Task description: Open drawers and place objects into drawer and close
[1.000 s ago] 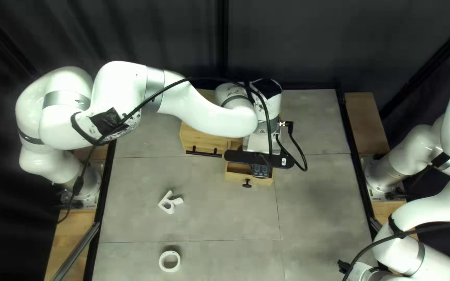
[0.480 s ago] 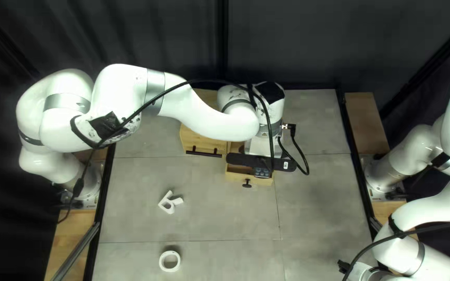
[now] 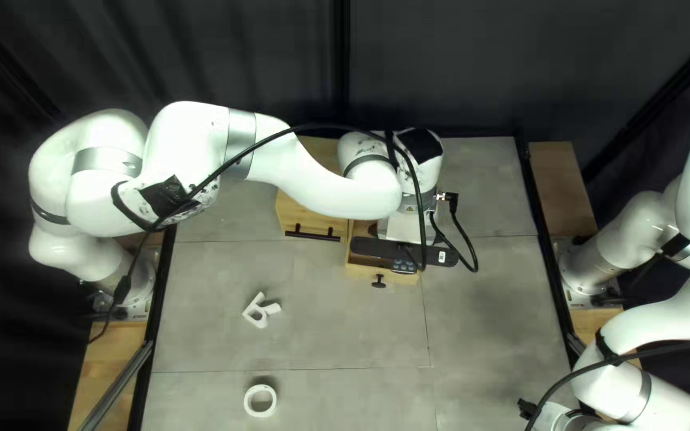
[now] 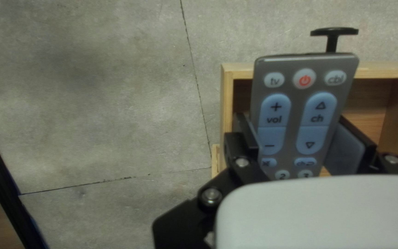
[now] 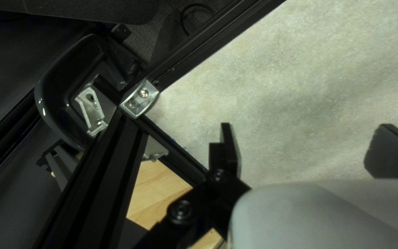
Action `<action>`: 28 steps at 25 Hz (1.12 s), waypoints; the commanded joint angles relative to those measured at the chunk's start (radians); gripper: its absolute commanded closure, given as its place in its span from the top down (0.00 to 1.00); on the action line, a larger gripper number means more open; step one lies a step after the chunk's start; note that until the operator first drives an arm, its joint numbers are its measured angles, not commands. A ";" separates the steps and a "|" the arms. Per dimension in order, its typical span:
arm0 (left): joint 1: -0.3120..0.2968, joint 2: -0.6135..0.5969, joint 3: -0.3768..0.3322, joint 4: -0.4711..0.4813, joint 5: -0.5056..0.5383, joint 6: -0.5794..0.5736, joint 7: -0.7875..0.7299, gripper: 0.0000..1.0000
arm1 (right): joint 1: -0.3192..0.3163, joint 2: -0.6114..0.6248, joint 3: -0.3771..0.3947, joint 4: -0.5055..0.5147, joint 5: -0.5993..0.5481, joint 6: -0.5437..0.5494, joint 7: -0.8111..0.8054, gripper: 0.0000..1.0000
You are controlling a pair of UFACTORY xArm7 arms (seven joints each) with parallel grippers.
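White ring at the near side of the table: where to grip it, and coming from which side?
I'd pinch one section of the wall of the white ring, coming straight down from above, one finger in the hole and one outside. It lies flat with the hole facing up, so the wall should be reachable from both sides, if the hole takes a finger.

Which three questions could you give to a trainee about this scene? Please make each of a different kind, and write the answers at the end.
1. Fill in "near" or "far": in the top left view, the ring lies closer to the table's ____ edge than the letter does.
2. True or false: the right gripper is open.
3. What is between the fingers of the left gripper?
a) the ring
b) the remote
c) the letter

Key: 1 near; 2 true; 3 b
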 commanded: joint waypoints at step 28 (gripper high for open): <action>-0.013 -0.024 0.018 -0.053 0.035 -0.028 -0.022 0.00 | 0.000 0.000 0.000 0.000 0.000 0.000 0.000 1.00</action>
